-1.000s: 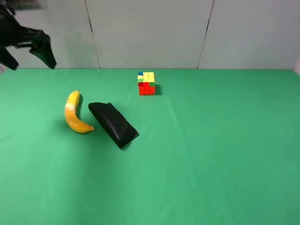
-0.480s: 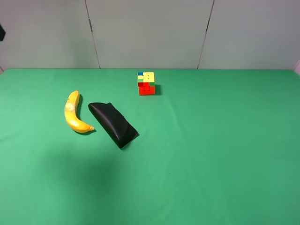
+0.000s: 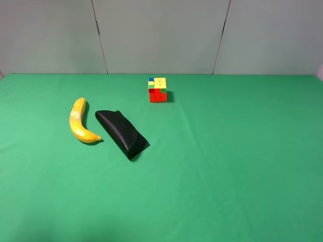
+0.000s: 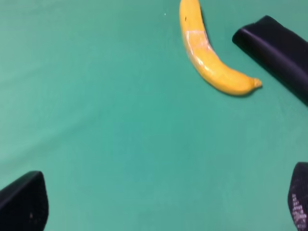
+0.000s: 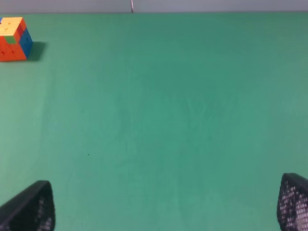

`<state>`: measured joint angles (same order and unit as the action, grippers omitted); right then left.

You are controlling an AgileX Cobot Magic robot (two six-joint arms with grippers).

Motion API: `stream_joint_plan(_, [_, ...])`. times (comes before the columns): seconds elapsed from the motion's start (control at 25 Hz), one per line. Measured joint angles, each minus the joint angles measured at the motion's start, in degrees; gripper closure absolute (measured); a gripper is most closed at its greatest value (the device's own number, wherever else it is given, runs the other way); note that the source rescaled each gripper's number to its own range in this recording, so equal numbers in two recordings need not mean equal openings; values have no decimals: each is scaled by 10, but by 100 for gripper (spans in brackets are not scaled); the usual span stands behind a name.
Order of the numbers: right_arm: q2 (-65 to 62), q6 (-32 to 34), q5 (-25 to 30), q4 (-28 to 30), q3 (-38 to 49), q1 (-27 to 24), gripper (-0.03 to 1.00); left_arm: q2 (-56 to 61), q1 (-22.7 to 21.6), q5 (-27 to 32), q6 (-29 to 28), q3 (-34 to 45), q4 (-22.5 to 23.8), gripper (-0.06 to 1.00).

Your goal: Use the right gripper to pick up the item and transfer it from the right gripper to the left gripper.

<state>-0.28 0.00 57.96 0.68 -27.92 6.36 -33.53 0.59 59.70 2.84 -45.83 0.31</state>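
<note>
The yellow banana [image 3: 78,122] lies on the green table at the left, curved, just left of a black case [image 3: 121,133]. It also shows in the left wrist view [image 4: 207,55], with the case [image 4: 279,48] beside it. My left gripper [image 4: 163,204] is open and empty, hovering above bare table some way from the banana; only its fingertips [image 4: 26,202] show. My right gripper [image 5: 166,204] is open and empty over bare green table, its fingertips [image 5: 33,207] at the frame's edge. Neither arm shows in the exterior high view.
A multicoloured puzzle cube [image 3: 157,89] stands at the back middle of the table; it also shows in the right wrist view [image 5: 14,38]. A grey panelled wall [image 3: 161,35] runs behind the green table [image 3: 227,166].
One second ago the left gripper showed at the exterior view's top left corner; it has since left that view. The banana, case and cube have not moved.
</note>
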Motion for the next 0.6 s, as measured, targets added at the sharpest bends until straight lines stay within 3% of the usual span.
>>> stream_joint_plan(0.36, [0,0,0,0,0,0,-3,263,0,15,-7,150,-3,-6])
stream_joint_plan(0.6, [0,0,0,0,0,0,-3,331,0,11,-28,172,-3,-6])
